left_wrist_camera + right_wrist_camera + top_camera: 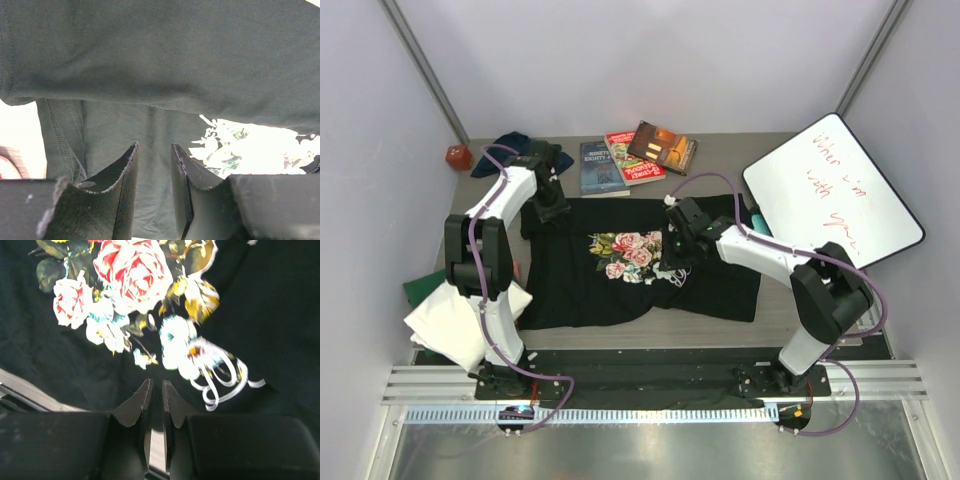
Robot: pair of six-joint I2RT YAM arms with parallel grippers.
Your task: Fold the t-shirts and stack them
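Black rose-print t-shirt (720, 285) at mid-table, far side folded over toward the middle, print upward; left gripper (551, 209) at its far left corner, fingers (122, 192) parted by a narrow gap, nothing seen between; right gripper (673, 249) low over the cloth just right of the roses, fingers (137, 407) closed to a thin slit, hold on cloth not discernible; folded white t-shirt (450, 325) overlapping green t-shirt (418, 290) at left edge; navy t-shirt (515, 142) bunched far left.

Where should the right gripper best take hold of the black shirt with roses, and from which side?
Probably at the near right corner of the black shirt, coming from the right, low over the table. With its far side folded over, the shirt still lies flat, so its middle gives nothing to pinch; that corner is a free edge on the right gripper's side.
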